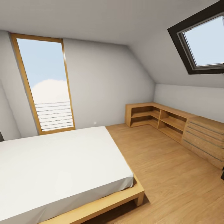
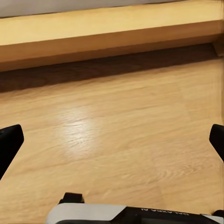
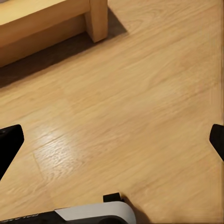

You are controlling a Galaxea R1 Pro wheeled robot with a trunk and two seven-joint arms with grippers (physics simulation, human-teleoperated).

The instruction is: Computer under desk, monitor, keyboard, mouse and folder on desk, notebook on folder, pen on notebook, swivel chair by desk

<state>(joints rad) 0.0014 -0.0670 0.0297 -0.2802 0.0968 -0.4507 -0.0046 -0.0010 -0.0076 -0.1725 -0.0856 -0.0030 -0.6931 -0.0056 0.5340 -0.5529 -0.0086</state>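
Robot is in transit: the bed (image 1: 56, 165) and wooden shelves (image 1: 161, 119) are ahead. Left gripper (image 2: 112, 140) & right gripper (image 3: 112, 140) hang over the floor (image 1: 174, 180), fingers apart, holding nothing.

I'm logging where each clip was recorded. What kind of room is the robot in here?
Most likely an attic bedroom: a low wooden-framed bed with a white mattress, a sloped ceiling with a skylight, and low wooden shelving along the wall on a wood floor.
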